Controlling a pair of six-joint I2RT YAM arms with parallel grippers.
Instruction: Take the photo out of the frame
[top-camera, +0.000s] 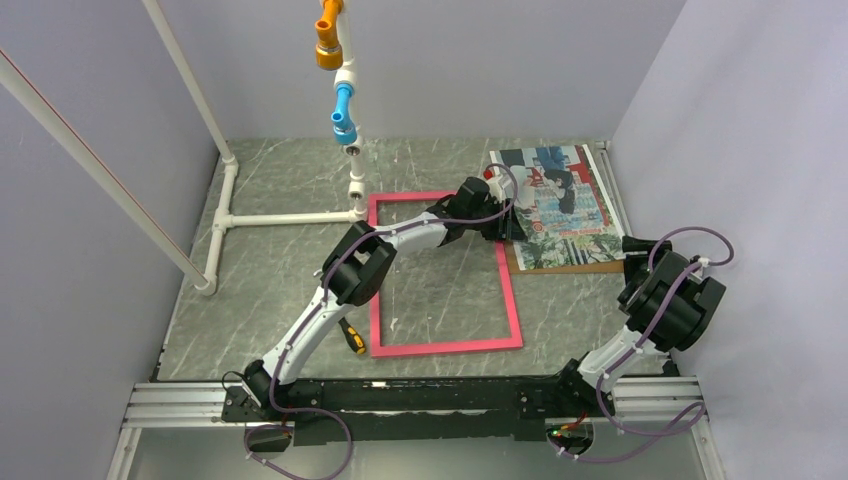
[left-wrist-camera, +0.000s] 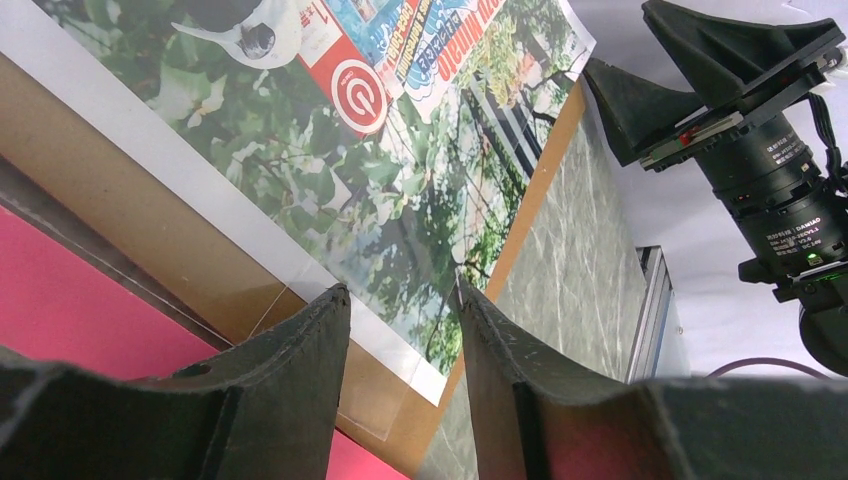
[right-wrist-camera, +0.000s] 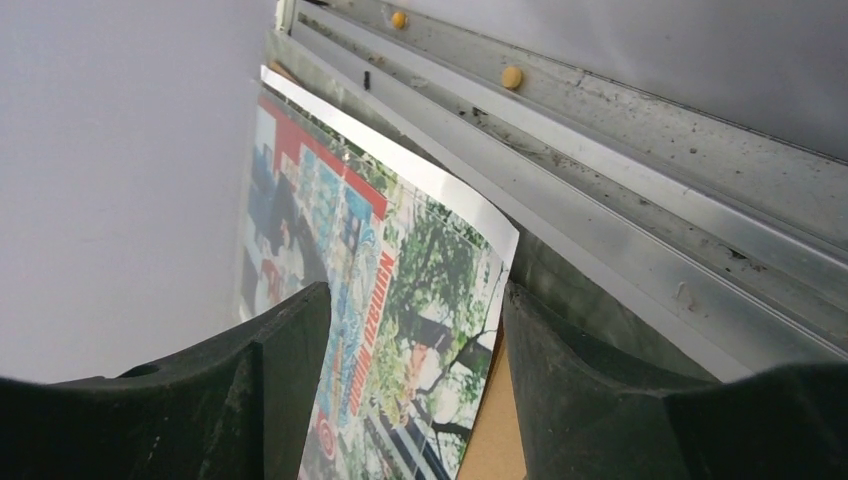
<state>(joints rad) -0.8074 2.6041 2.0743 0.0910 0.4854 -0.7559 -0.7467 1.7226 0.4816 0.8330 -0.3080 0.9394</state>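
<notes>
The pink-red frame (top-camera: 445, 347) lies flat in the middle of the table, and the table shows through it. The photo (top-camera: 560, 200) lies to its right on a brown backing board (top-camera: 570, 267). My left gripper (top-camera: 510, 232) hovers over the photo's near left corner, by the frame's right side. In the left wrist view its jaws (left-wrist-camera: 402, 290) stand apart above the photo (left-wrist-camera: 380, 160), the board (left-wrist-camera: 120, 190) and the frame (left-wrist-camera: 60, 300). My right gripper (top-camera: 632, 245) is open at the photo's near right corner. The right wrist view shows the photo (right-wrist-camera: 330, 220) and board (right-wrist-camera: 490, 430) between its fingers (right-wrist-camera: 415, 295).
A white pipe structure (top-camera: 225, 200) with orange and blue fittings (top-camera: 330, 45) stands at the back left. A yellow-handled screwdriver (top-camera: 352, 338) lies by the frame's near left corner. An aluminium rail (right-wrist-camera: 600, 180) and the wall run close behind the photo's right edge.
</notes>
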